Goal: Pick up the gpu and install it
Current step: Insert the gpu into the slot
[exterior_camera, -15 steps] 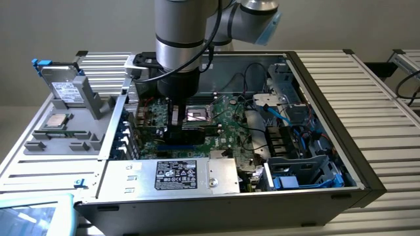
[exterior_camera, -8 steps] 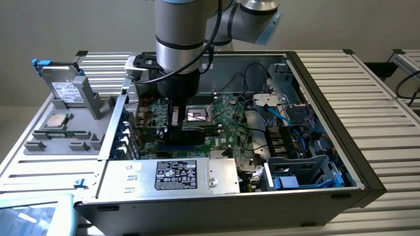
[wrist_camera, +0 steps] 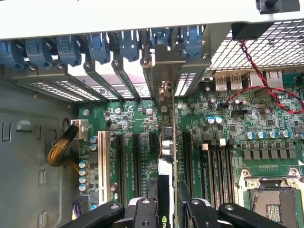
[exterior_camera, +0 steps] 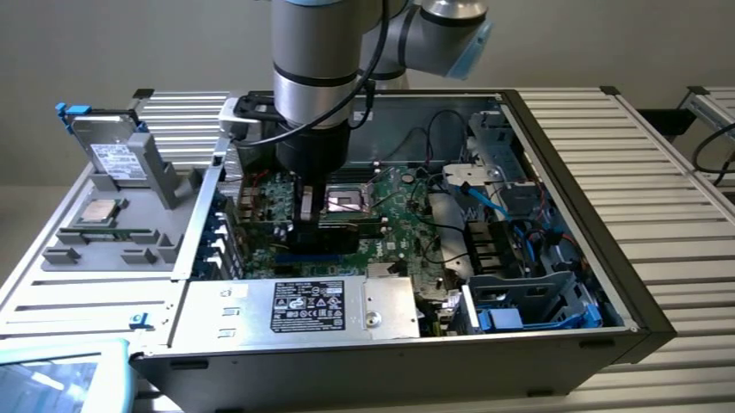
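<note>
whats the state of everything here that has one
gpu: upright on edge in the gripper, over a motherboard slot
gripper: shut on the gpu
computer case: lying open, side panel off
cpu socket: bare, no cooler
memory slots: empty
drive: standing in a grey holder outside the case

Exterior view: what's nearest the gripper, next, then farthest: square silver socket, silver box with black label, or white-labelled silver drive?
1. Square silver socket, beside the gripper.
2. Silver box with black label, case edge.
3. White-labelled silver drive, outside, exterior view's left.
</note>
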Robot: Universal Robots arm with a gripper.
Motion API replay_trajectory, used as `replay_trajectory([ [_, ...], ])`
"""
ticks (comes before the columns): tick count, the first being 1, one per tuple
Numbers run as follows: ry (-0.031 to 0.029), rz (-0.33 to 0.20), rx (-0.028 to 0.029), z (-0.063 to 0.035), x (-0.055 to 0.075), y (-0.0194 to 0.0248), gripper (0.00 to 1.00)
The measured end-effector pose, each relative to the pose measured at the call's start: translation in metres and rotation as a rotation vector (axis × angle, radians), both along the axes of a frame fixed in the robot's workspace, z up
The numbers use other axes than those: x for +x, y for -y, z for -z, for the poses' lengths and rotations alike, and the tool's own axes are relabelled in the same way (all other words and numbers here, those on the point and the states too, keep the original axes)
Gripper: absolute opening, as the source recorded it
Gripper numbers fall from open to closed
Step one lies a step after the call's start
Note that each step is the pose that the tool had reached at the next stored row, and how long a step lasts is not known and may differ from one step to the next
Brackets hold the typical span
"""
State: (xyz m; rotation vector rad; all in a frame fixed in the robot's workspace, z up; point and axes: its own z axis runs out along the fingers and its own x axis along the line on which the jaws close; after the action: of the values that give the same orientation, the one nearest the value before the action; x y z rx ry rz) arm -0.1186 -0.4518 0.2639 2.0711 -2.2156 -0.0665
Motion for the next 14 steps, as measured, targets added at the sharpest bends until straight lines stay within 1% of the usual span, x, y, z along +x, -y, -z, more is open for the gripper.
replay_trajectory([
  [3, -0.0002, 0.001, -0.0003, -0.0009, 0.0000, 0.0000, 0.27],
  [7, 0.0000, 0.005, 0.0012, -0.0021, 0.0000, 0.0002, 0.27],
  [8, -0.0001, 0.005, 0.0039, -0.0021, 0.0001, 0.0006, 0.27],
  [10, 0.0002, 0.005, 0.0143, -0.0020, -0.0001, 0.0009, 0.27],
  [11, 0.0003, 0.005, 0.0169, -0.0020, -0.0001, 0.0008, 0.27],
  [14, 0.0005, 0.005, 0.0186, -0.0014, -0.0003, 0.0011, 0.27],
])
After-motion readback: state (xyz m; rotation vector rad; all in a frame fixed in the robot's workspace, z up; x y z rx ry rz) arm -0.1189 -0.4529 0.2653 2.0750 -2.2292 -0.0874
